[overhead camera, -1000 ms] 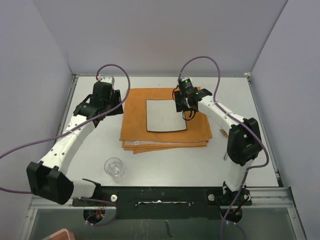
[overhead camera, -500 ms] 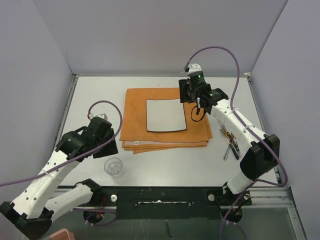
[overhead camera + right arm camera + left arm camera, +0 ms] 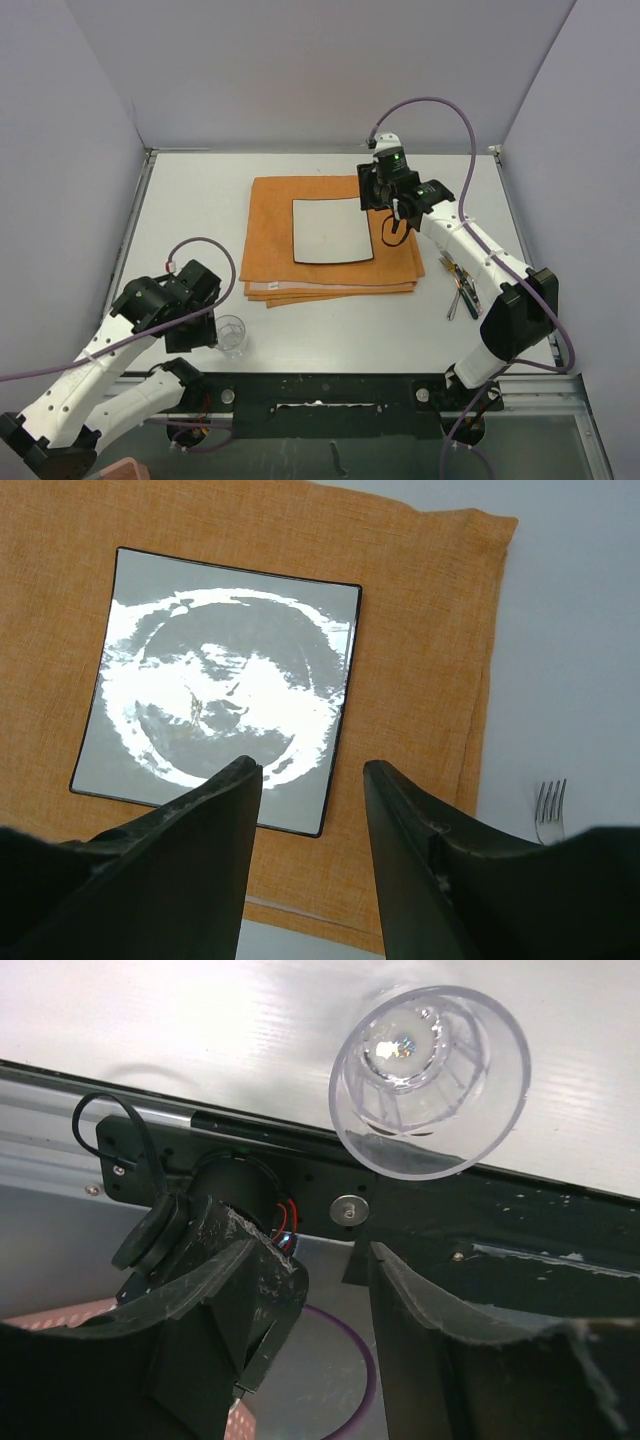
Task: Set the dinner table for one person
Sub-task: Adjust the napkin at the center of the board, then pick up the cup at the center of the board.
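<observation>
On the pale dinner table [image 3: 190, 210] lies an orange placemat [image 3: 398, 255] with a square white plate [image 3: 332, 230] on it. A clear glass [image 3: 230, 336] stands near the front edge. My left gripper [image 3: 200, 330] hovers just left of that glass, open and empty. Its wrist view has the glass [image 3: 430, 1080] ahead of the open gripper [image 3: 335, 1260]. My right gripper [image 3: 384, 202] hangs above the plate's far right corner, open and empty. Beneath its gripper [image 3: 312, 770], the right wrist view takes in the plate [image 3: 220, 690] and placemat [image 3: 420, 630].
Cutlery [image 3: 460, 285] lies on the table right of the placemat; fork tines [image 3: 548, 802] show in the right wrist view. The black mounting rail [image 3: 560, 1220] and a purple cable [image 3: 355, 1360] run close in front of the glass. Grey walls enclose the table.
My left arm swung back from beside the placemat's far left corner to the front edge next to the glass. My right arm rose and shifted slightly right, uncovering the cutlery.
</observation>
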Available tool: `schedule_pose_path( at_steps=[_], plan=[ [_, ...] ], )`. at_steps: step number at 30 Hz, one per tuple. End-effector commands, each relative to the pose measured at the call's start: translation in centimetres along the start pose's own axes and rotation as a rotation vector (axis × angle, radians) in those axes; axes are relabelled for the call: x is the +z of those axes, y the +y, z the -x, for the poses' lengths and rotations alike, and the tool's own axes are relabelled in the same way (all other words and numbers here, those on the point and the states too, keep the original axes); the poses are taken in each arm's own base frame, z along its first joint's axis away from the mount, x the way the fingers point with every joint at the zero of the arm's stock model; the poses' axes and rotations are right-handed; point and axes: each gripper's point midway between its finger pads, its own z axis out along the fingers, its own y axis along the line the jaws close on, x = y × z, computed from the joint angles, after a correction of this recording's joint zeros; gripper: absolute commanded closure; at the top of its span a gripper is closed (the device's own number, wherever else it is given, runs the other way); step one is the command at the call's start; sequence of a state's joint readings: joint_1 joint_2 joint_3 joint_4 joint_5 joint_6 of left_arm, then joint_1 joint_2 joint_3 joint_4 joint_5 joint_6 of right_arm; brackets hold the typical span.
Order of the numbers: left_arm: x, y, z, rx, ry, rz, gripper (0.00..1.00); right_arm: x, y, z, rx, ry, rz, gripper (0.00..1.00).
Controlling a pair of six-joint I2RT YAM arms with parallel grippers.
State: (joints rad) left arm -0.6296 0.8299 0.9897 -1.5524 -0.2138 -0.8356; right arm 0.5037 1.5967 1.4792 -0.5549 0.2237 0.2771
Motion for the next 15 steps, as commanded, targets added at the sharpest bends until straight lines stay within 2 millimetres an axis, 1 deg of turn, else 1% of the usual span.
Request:
schedule_pose_path(
  at_steps=[1,4,9,12,15],
  plan=[
    [0.6,-0.6,0.0,0.040,0.034,0.012,0.54,-1.5,0.3,1.7,0.023,-0.069,0.023,0.54],
    [0.8,-1.3,0.7,0.081,0.053,0.025,0.53,-1.9,0.3,1.9,0.026,-0.078,0.027,0.56],
    [1.6,-2.6,2.1,0.142,0.087,0.056,0.53,-2.5,0.3,2.3,0.032,-0.093,0.035,0.56],
    [2.2,-3.5,2.7,0.130,0.111,0.021,0.53,-2.8,0.4,2.2,0.034,-0.094,0.042,0.56],
    [2.6,-3.7,3.3,0.103,0.130,-0.002,0.53,-3.1,0.4,2.4,0.033,-0.104,0.046,0.56]
  ],
)
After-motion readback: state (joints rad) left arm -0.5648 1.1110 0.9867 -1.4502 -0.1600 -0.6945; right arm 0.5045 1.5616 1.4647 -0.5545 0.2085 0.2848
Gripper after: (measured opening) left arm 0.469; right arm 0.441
